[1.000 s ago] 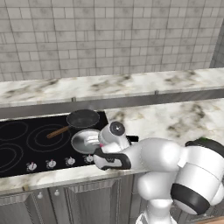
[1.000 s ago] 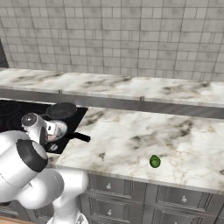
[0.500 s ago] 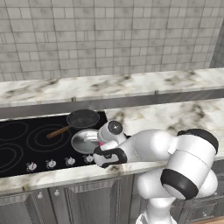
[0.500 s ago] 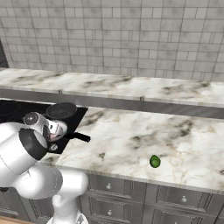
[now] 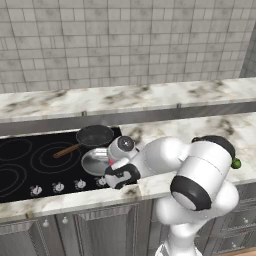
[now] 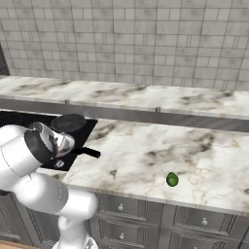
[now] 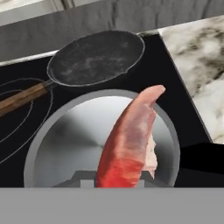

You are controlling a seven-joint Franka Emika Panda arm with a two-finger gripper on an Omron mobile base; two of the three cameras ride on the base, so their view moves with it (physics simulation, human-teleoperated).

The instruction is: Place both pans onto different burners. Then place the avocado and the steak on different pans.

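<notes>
A white robot arm with dark joints reaches forward and bends low over the right end of a flat glossy black glass cooktop [image 5: 30, 165], its wrist turned down toward the pans. The two-finger gripper [image 5: 119, 176] is closed tight on a flat pinkish-red slab of raw steak [image 7: 131, 140], which it holds on edge just above a shiny silver round frying pan [image 7: 65, 144]. In the hand view the steak rises from the bottom and curves over the middle of this pan; whether it touches the pan floor cannot be told. The silver pan's black handle [image 6: 87, 152] points toward the marble counter. Just behind it sits a dark grey-black round frying pan [image 5: 95, 135] with a brown wooden handle [image 5: 66, 150] angled to the left over thin grey burner rings [image 5: 52, 157]. A small dark green glossy avocado [image 6: 171, 179] lies well apart on the pale veined marble counter [image 6: 146, 151], near its front edge
</notes>
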